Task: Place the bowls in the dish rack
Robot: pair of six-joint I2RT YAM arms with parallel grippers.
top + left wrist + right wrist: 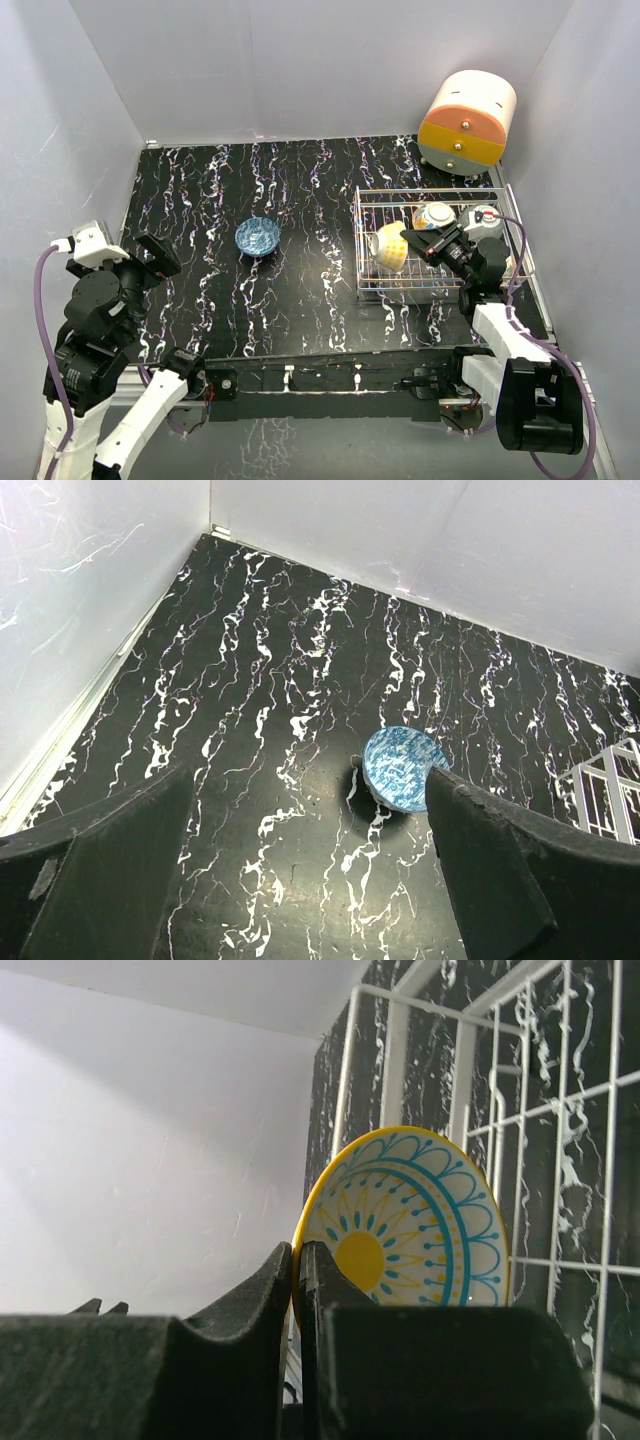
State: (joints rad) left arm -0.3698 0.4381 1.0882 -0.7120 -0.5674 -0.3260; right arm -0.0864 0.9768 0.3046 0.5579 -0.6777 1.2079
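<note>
The silver wire dish rack [372, 285] stands at the right of the table. My right gripper [410, 241] is shut on the rim of a yellow bowl [390, 248] held on edge inside the rack; the right wrist view shows its yellow and blue painted inside [420, 1230] and my gripper [297, 1260] pinching the rim. Two more bowls stand in the rack's far part: a floral one [434, 215] and a speckled grey one [485, 220]. A blue patterned bowl [258, 237] sits on the table's middle; it also shows in the left wrist view [402, 767]. My left gripper [160, 255] is open and empty, well left of it.
A round cream-orange-yellow drawer unit [466, 122] stands at the back right corner. White walls close the table on three sides. The rack's wires [480, 1090] surround the held bowl.
</note>
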